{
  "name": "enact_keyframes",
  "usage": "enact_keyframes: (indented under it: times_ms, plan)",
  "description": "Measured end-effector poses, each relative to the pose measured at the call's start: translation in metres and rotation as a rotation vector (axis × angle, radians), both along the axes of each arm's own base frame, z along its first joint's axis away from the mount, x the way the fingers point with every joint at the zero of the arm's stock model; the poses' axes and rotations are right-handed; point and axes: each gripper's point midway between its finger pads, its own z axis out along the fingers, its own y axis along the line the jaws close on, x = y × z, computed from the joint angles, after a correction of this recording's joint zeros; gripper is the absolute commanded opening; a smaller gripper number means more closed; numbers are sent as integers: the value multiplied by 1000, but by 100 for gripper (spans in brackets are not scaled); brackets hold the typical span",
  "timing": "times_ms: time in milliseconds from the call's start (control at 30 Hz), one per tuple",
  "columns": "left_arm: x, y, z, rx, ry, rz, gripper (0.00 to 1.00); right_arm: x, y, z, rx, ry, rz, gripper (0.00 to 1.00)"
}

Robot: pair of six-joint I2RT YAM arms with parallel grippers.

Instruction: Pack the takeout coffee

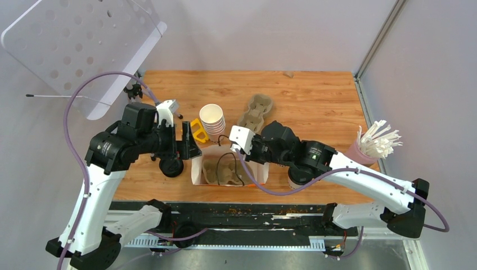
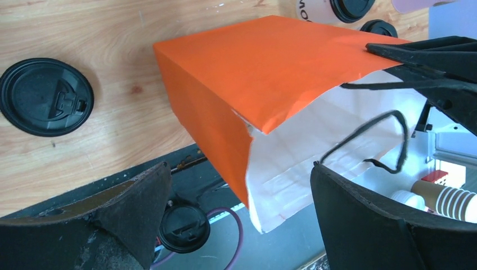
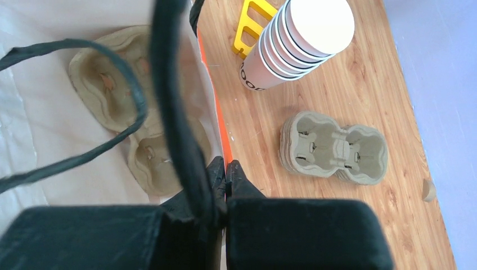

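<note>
From above, the left gripper (image 1: 190, 143) sits beside the paper bag (image 1: 196, 169); its wrist view shows jaws spread wide, the takeout coffee (image 2: 322, 8) on the table (image 2: 112, 34) beyond the bag — and the right wrist view, the right gripper (image 3: 225, 167) pinched on the bag's rim.

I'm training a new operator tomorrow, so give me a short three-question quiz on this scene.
1. True or false: the left gripper stands open.
2. What lies inside the bag? A napkins; B a cardboard cup tray; C a bottle.
3. Which gripper is shut on the bag's edge?
Key: 1 true; 2 B; 3 the right gripper.
</note>
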Motion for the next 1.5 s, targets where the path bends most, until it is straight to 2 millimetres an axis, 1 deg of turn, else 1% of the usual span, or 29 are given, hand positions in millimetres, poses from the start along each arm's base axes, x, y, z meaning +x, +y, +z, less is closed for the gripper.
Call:
enact_keyframes:
  times_ms: [67, 167, 267, 367, 433, 567, 600, 667, 733, 800, 867, 967, 1000, 1067, 1167, 1267, 1367, 1433, 1467, 1500]
  plan:
    - [0, 3, 0, 15, 4, 9, 100, 2, 0, 0, -2, -3, -7, 0]
    - [-1, 7, 0, 44, 18, 19, 97, 7, 2, 4, -12, -7, -29, 0]
    - [0, 12, 4, 70, 15, 33, 94, 13, 9, 22, 10, -23, -43, 0]
    - [0, 15, 8, 74, 3, 40, 92, 14, 8, 34, 48, -45, -51, 0]
    - [-1, 15, 9, 73, 0, 41, 91, 12, 4, 29, 63, -39, -56, 0]
    - [-2, 17, 7, 82, 8, 46, 88, 9, -1, -2, 5, 5, -68, 0]
    - [-2, 17, 7, 84, 9, 47, 88, 10, 0, -4, -1, 6, -73, 0]
    - [-2, 17, 6, 86, 11, 48, 88, 14, 2, 0, -11, 11, -81, 0]
    - [-2, 18, 7, 89, 13, 49, 88, 20, 6, 14, 14, 13, -96, 0]
    - [-2, 19, 7, 95, 15, 52, 87, 23, 8, 23, 56, 21, -111, 0]
    - [-4, 20, 5, 105, 22, 51, 86, 21, 7, 19, 84, 45, -116, 0]
    - [-4, 24, 2, 129, 25, 56, 85, 13, 2, -5, 70, 100, -121, 0]
    - [-4, 25, 1, 135, 28, 57, 85, 13, 2, -9, 68, 108, -123, 0]
    - [-4, 26, -2, 144, 36, 56, 85, 13, 2, -10, 72, 115, -128, 0]
    - [-4, 26, -9, 152, 53, 52, 84, 13, 5, -5, 97, 117, -131, 0]
    - [-3, 25, -22, 163, 84, 48, 82, 12, 6, -4, 106, 125, -128, 0]
    - [-1, 24, -34, 172, 109, 49, 76, 11, 8, -3, 115, 130, -124, 0]
    - [2, 21, -38, 167, 112, 49, 69, 11, 8, -3, 117, 132, -122, 0]
    - [3, 19, -39, 159, 113, 49, 60, 10, 8, -3, 117, 134, -121, 0]
    - [4, 17, -40, 151, 115, 47, 49, 10, 8, -3, 117, 134, -121, 0]
